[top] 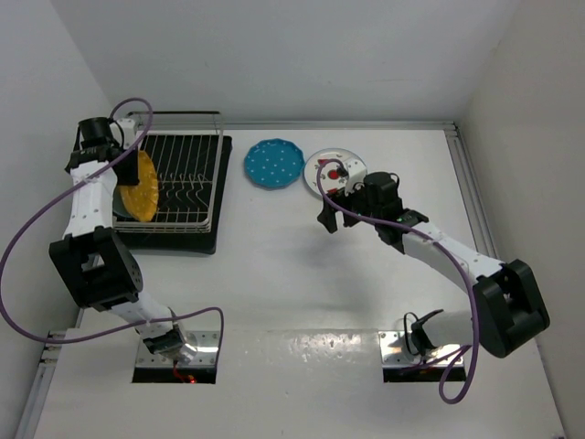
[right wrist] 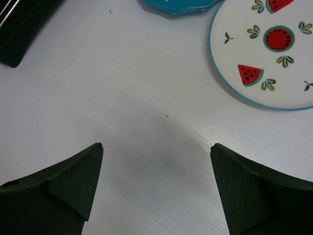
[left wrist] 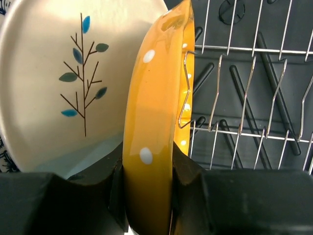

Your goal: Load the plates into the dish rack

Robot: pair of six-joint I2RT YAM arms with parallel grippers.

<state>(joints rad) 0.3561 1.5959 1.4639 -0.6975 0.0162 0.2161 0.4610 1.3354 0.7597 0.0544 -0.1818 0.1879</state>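
Seen from above, the left gripper (top: 128,174) holds the yellow plate (top: 143,189) upright at the left end of the dish rack (top: 187,197). The blue dotted plate (top: 273,163) and the fruit plate (top: 320,170) lie flat to its right. The left wrist view shows the jaws clamping the yellow plate's rim beside a cream plate (left wrist: 49,98). In the right wrist view, the right gripper (right wrist: 156,147) hovers wide open and empty near the fruit plate.

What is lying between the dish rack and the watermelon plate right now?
The blue white-dotted plate lies flat on the table between the dish rack and the watermelon plate. The top external view shows this.
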